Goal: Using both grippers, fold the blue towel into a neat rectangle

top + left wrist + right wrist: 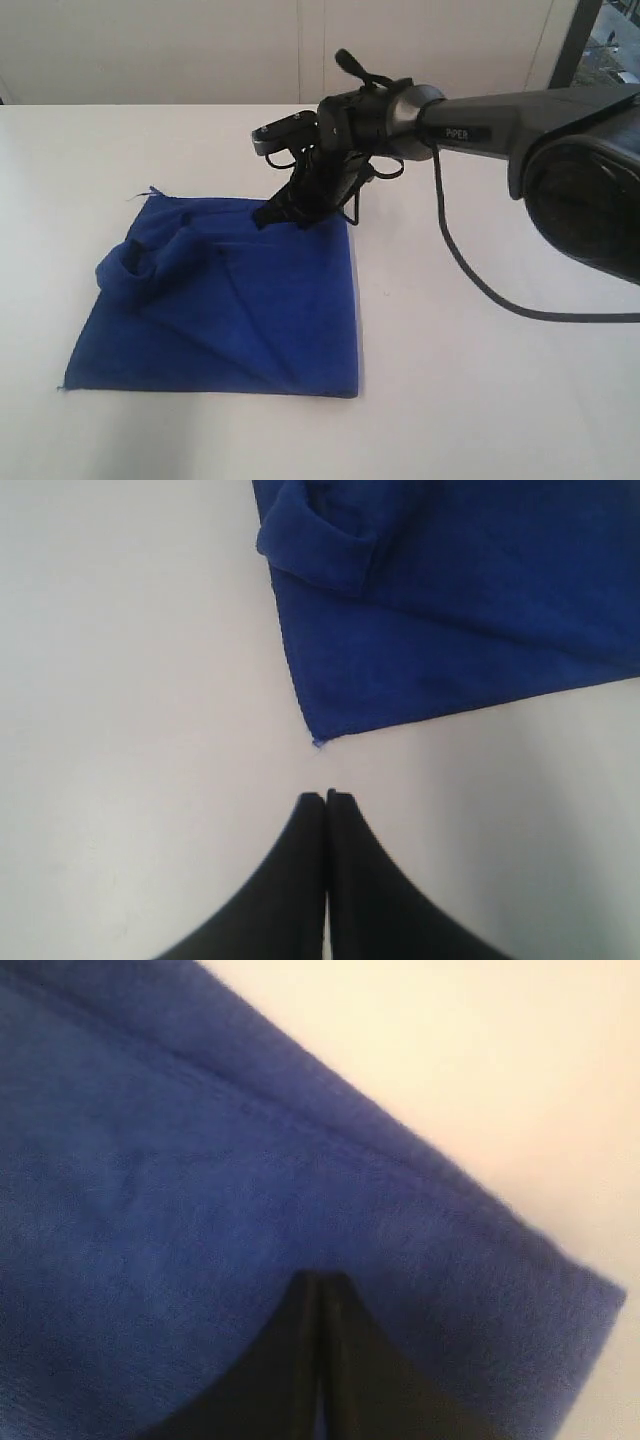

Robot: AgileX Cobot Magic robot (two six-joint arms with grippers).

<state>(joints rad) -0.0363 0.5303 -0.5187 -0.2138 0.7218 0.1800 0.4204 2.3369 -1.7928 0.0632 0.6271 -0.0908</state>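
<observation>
The blue towel is lying spread out, roughly square, deep blue and soft. A bunched, rolled fold is sitting up at its left edge. The right gripper, matte black, is pointing down at the towel's far right corner with its tapered jaws pressed together. The left gripper is hanging just off another towel corner, its jaws also together and clear of the cloth.

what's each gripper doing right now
left gripper: closed, empty, above the table near the blue towel
right gripper: closed, tips at the blue towel; grip cannot be told
</observation>
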